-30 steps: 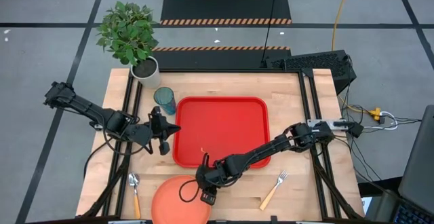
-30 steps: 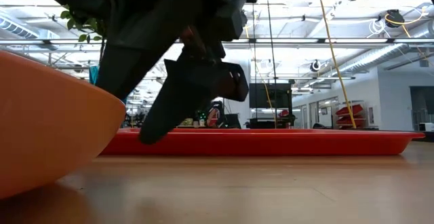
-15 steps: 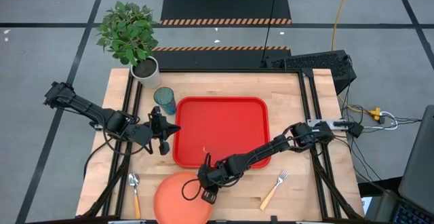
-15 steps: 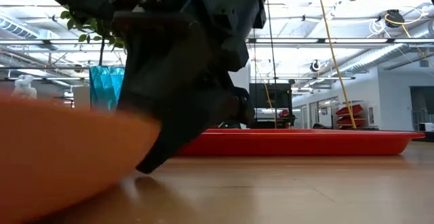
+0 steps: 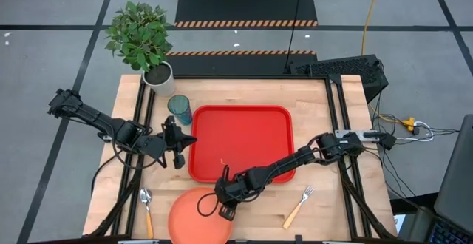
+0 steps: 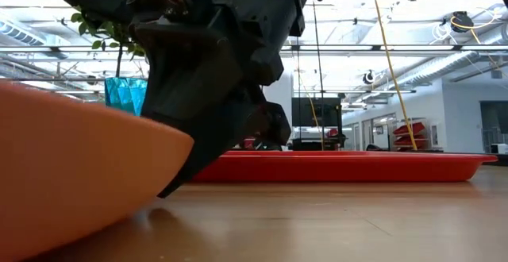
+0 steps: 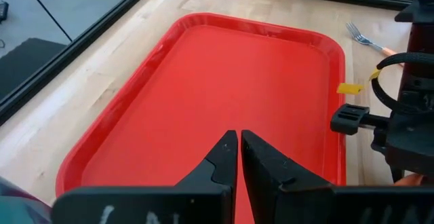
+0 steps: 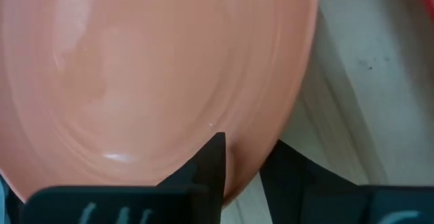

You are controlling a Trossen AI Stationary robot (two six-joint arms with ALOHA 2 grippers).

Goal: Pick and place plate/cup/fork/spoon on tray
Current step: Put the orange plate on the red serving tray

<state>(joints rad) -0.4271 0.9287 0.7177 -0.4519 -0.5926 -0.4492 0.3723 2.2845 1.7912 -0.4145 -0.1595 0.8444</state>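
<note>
Right wrist view: my right hand [image 8: 241,166] is closing on the plate [image 8: 149,75] by its rim at the table's [image 5: 318,126] near edge, beside the tray [image 5: 240,137]. Such a thin bite could slip on lifting. Left hand [image 7: 239,157] pressed together.

We see right gripper [image 5: 224,208] at plate [image 5: 194,218] rim, near table edge; tray [image 5: 242,142] just beyond it, fork [image 5: 298,205] to its right, spoon [image 5: 146,209] past plate leftward. Cup [image 5: 179,109] behind left gripper [image 5: 177,160], tray beside it.
</note>
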